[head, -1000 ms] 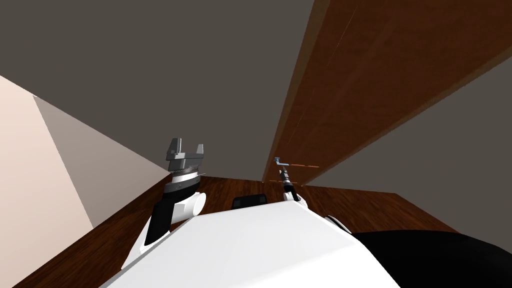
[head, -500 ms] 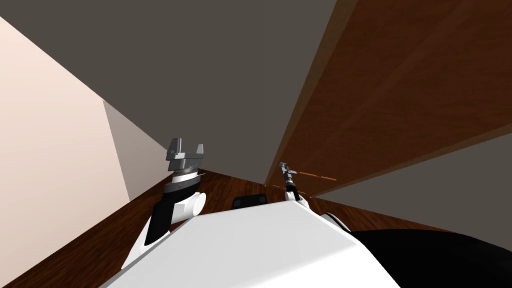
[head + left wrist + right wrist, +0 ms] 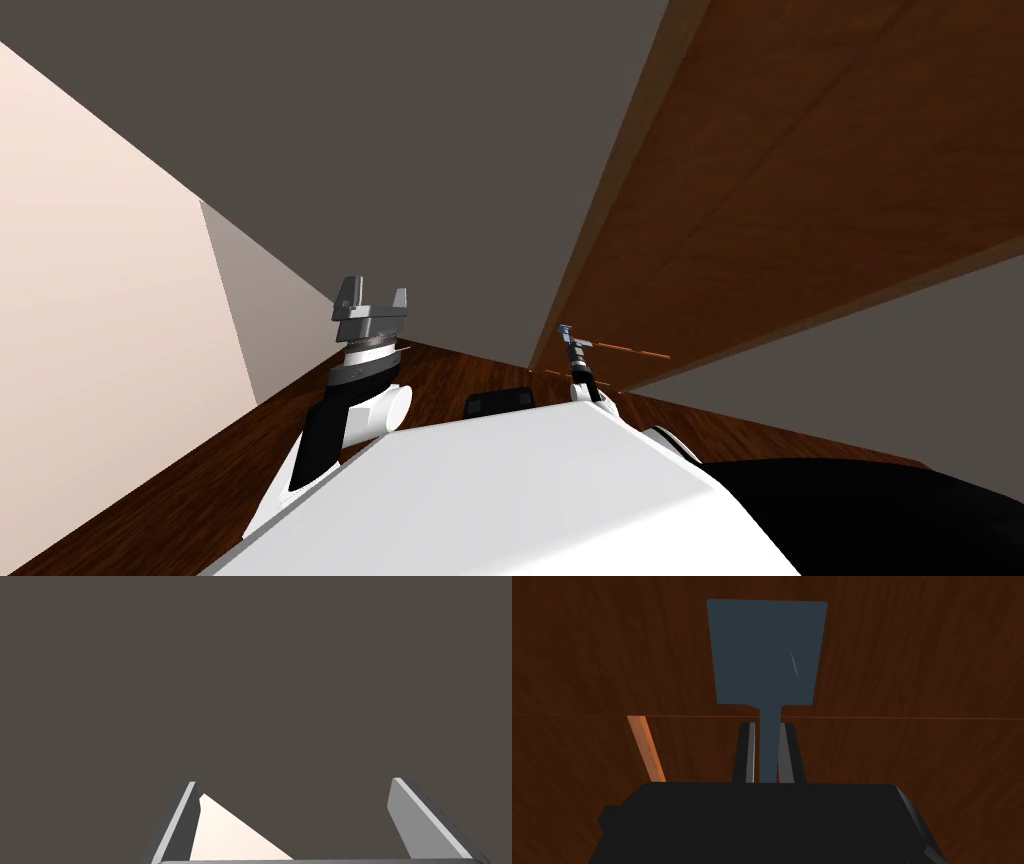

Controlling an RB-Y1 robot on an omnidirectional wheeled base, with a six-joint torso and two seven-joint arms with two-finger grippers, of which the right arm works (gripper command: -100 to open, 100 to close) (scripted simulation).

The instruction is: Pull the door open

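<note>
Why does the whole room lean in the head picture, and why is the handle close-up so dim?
Head view: a very wide, rolled lens slants the brown door and grey wall together; the lean is the camera's. Right wrist view: the door's wood renders dim, with one thin pale glint on the blue-grey handle held by the right gripper.

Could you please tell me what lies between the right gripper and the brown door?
Only the dark blue-grey handle: the right wrist view shows the right gripper shut on its narrow stem, with its broad plate ahead, in front of the door.
</note>
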